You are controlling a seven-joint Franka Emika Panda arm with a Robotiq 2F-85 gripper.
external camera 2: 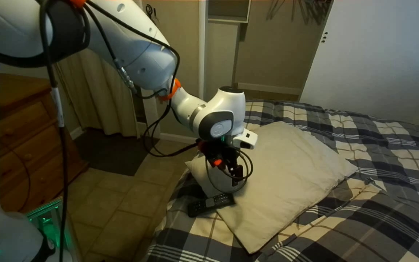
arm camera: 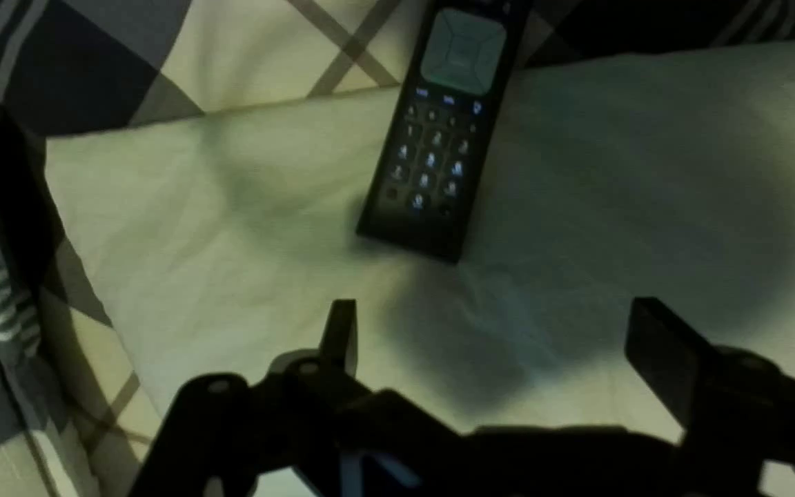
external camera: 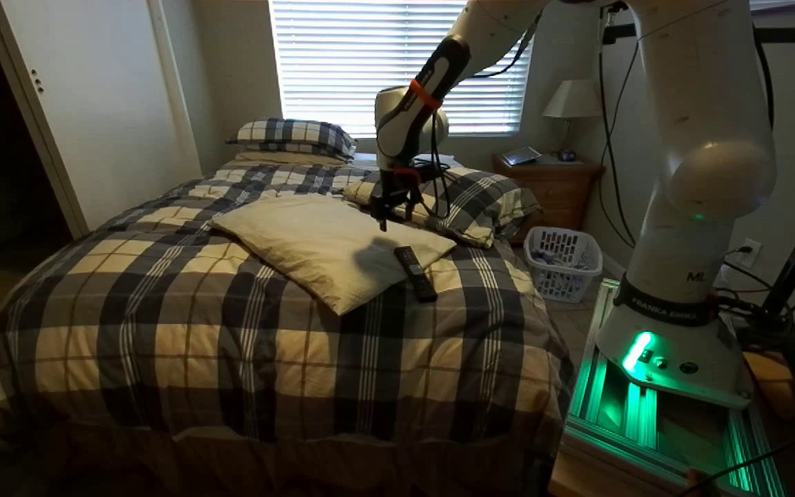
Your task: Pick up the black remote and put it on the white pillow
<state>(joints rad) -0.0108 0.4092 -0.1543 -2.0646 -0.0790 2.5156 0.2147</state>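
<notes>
The black remote (external camera: pixel 415 274) lies across the edge of the white pillow (external camera: pixel 301 238). Its number-key end rests on the fabric, while the far end reaches past the edge over the plaid bedspread; whether that end touches the bedspread I cannot tell. In the wrist view the remote (arm camera: pixel 432 159) is upper middle, its top end cut off by the frame. My gripper (arm camera: pixel 494 310) stands open, its two fingers wide apart, with only pillow visible beyond the gap. In both exterior views the gripper (external camera 2: pixel 235 176) hangs above the pillow, apart from the remote (external camera 2: pixel 210 204), on the pillow's inner side.
A plaid pillow (external camera: pixel 484 197) lies on the bed just behind the gripper, and more plaid pillows (external camera: pixel 294 134) are at the head. Beside the bed stand a white laundry basket (external camera: pixel 563 276) and a wooden nightstand (external camera: pixel 556 190) with a lamp (external camera: pixel 572 100). Cables loop around the wrist.
</notes>
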